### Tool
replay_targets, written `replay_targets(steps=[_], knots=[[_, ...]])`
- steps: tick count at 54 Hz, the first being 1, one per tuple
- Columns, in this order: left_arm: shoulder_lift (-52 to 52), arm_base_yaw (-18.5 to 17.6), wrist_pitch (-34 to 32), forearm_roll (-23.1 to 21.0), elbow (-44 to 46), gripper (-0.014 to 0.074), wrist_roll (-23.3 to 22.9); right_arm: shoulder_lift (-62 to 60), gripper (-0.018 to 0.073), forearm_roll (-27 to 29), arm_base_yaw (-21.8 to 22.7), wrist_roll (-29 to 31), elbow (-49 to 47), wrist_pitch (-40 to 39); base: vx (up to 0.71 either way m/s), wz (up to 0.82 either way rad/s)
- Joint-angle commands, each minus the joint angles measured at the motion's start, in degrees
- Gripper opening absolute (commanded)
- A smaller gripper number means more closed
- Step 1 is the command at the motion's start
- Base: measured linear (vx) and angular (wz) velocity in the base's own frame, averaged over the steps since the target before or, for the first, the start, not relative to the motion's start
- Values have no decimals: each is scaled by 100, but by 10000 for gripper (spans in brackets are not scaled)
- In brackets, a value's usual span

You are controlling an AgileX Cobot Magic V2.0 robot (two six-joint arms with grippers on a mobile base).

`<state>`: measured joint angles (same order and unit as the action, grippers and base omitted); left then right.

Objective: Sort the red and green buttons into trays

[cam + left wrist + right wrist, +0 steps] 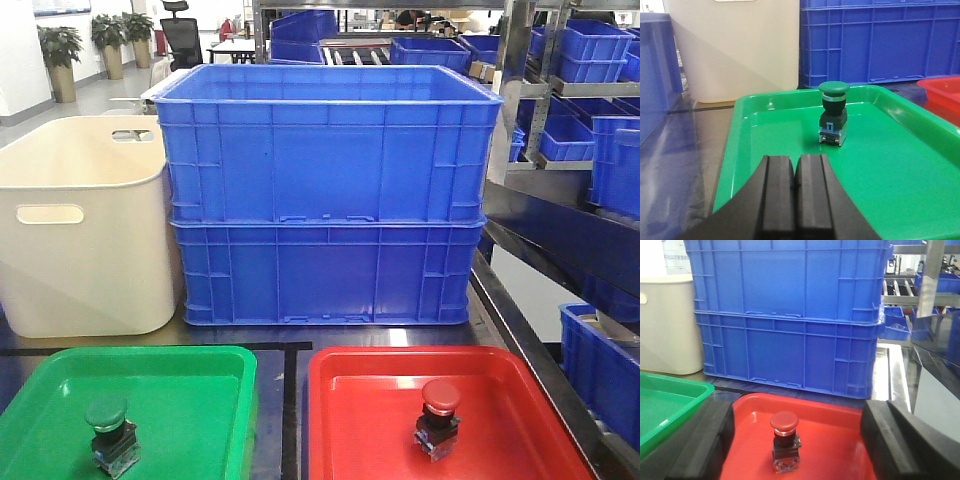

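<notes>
Clenched empty, my left gripper [795,187] sits at 6 o'clock of the green-capped push-button [834,113] upright in the glossy green tray [735,150]; my right gripper [797,440], fingers released, frames the red-capped push-button [785,442] in the glossy red tray [830,412].

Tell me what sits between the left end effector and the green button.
Nothing: in the left wrist view, only bare green tray floor lies between the shut left end effector and the green button.
</notes>
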<state>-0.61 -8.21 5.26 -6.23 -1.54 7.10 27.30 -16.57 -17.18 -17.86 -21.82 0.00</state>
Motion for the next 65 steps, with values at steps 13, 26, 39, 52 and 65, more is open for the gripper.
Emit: replay_targets(steps=[13,26,39,52,65], knots=[[-1,4,-453,-65,111,-3,7,-1646,392,1032,21,571,824,107,0,0],[-1,4,-453,-65,111,-3,7,-2762,154,824,359,912,1771,229,0,0],[-1,4,-453,-65,111,-3,7,-2857,-14,1108,1623,931,2441,-86,0,0],[-1,4,-453,-65,111,-3,7,-2857,-12,1113,1673,931,2431,-106,0,0],[-1,4,-453,-65,111,-3,7,-2857,-12,1113,1673,931,2431,-106,0,0]])
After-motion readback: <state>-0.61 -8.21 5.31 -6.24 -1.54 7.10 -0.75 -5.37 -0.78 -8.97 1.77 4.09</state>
